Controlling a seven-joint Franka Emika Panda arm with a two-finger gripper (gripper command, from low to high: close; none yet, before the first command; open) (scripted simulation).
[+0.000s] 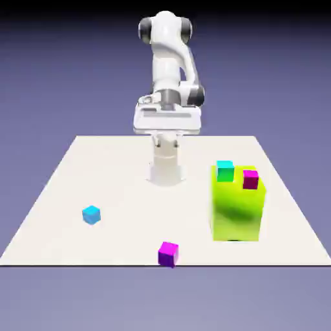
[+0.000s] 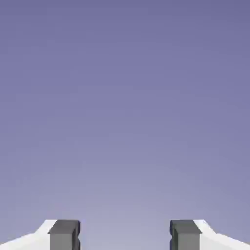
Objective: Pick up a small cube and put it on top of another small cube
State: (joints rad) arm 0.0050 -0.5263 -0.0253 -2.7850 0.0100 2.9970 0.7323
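Standing in the upper middle of the exterior view: the white robot arm (image 1: 166,61), with its base (image 1: 166,173) on the pale worktop (image 1: 123,194), around the middle of the frame.
Pincer: the pincer (image 1: 167,142) is near the center of the frame, above the worktop and in front of the arm's base; it appears to touch none of the cubes.
Blue cube: the small blue cube (image 1: 92,214) sits on the worktop at the lower left of the frame, well apart from the other cubes.
Purple cube: the purple cube (image 1: 168,254) rests at the lower middle of the frame, by the worktop's near edge.
Big block: the yellow-green block (image 1: 236,213) stands upright at the right of the frame, with a darker patch across its front.
Block's top: the teal-green cube (image 1: 225,171) lies toward the left and the magenta cube (image 1: 250,180) toward the right, apart from each other.
Hand view, bottom edge: two grey fingertips (image 2: 65,234) show at lower left and lower right, spread wide, so the pincer is released, holding nothing.
Hand view, backdrop: plain blue-violet (image 2: 125,112) fills the rest, paler toward the bottom.
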